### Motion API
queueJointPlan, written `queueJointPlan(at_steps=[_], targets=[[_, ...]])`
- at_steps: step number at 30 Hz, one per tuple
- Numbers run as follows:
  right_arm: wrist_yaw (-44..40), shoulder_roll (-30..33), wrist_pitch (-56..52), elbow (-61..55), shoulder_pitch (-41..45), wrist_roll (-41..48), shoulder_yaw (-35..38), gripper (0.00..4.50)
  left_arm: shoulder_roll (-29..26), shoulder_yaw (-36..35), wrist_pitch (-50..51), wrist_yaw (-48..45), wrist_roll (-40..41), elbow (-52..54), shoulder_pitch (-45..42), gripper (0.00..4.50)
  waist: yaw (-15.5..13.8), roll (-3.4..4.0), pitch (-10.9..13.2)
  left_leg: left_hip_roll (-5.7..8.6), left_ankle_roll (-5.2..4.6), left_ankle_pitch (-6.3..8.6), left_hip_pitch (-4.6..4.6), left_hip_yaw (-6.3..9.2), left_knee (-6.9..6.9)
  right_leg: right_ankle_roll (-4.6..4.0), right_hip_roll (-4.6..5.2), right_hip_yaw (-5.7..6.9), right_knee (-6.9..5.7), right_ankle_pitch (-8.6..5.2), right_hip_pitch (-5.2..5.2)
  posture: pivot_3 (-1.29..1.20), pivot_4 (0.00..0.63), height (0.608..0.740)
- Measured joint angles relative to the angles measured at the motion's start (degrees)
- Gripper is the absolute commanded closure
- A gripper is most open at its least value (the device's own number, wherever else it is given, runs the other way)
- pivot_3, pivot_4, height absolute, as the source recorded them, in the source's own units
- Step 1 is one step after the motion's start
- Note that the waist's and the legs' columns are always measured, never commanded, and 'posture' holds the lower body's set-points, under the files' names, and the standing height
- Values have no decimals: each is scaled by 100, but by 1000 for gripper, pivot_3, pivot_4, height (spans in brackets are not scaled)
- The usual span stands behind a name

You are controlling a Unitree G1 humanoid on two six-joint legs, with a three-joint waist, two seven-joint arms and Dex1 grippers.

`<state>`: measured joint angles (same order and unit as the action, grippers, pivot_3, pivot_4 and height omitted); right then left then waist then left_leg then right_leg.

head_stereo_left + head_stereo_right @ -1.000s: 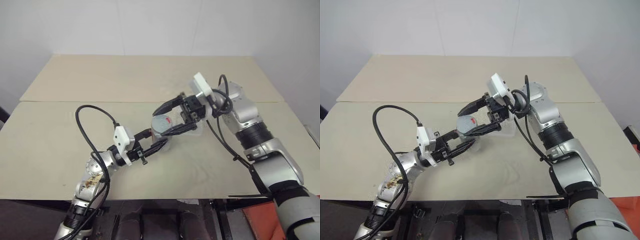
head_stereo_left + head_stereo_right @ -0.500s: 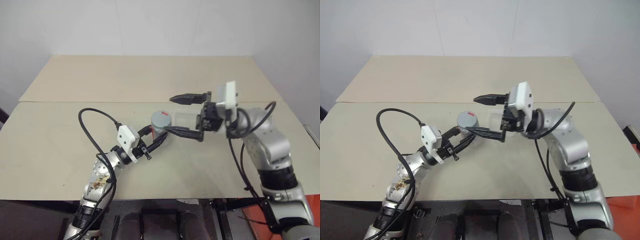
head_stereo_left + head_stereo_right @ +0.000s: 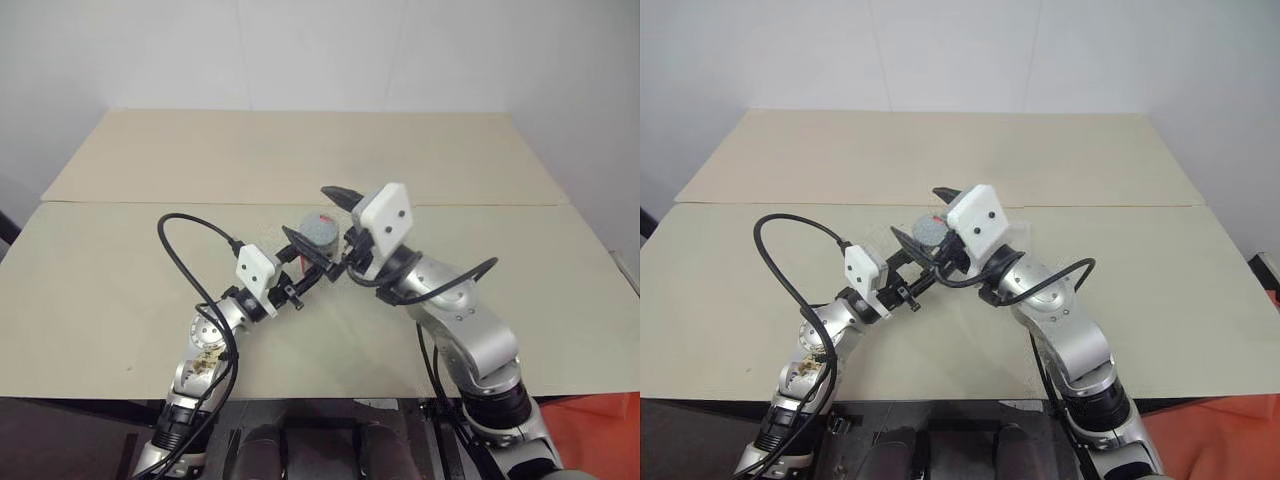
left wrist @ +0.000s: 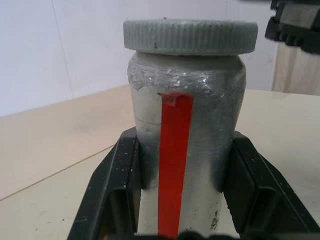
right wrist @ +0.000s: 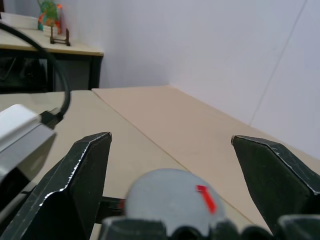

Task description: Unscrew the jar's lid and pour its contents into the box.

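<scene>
Jar (image 4: 185, 150) sits clamped in my left gripper (image 3: 300, 275), steadied so my right gripper (image 5: 182, 200), spread wide, can close on lid (image 5: 172, 197).

Head stereo pair: high, facing forward and down over the table (image 3: 120, 250). Wrist views: close, along own fingers; all share the jar (image 4: 185, 130) with lid (image 5: 172, 197).
</scene>
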<state>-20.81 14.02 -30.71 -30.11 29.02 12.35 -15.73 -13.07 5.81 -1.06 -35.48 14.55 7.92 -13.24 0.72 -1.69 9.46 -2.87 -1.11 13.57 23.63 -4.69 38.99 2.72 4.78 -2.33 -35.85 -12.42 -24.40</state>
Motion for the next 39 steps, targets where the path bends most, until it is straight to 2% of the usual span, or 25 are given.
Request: queueJointPlan(at_steps=[10, 31, 36, 39], targets=[[1, -60, -5, 285, 120, -190, 75, 25, 47, -15, -10, 20, 6, 0, 1, 2614, 2, 0, 0, 0, 0, 0, 1, 0, 0, 0, 0, 0, 0, 0, 0, 0, 150, 740], [-297, 502, -123, -7, -229, 14, 331, 25, 108, -153, -46, 71, 126, -258, 3, 2614, 2, 0, 0, 0, 0, 0, 0, 1, 0, 1, 0, 1, 1, 0, 1, 0, 150, 740], [-294, 805, -117, 44, -340, -4, 771, 25, 27, -354, -152, 64, 133, -296, 10, 2614, 1, 0, 0, 0, 0, 0, 0, 1, 0, 1, 0, 1, 2, 0, 1, 0, 150, 740], [-332, 856, -116, 84, -384, 2, 795, 25, 22, -367, -175, 42, 134, -296, 10, 2614, 3, -1, 0, 0, 0, 0, 1, 1, -1, 0, 0, 0, 3, -1, 1, 0, 150, 740]])
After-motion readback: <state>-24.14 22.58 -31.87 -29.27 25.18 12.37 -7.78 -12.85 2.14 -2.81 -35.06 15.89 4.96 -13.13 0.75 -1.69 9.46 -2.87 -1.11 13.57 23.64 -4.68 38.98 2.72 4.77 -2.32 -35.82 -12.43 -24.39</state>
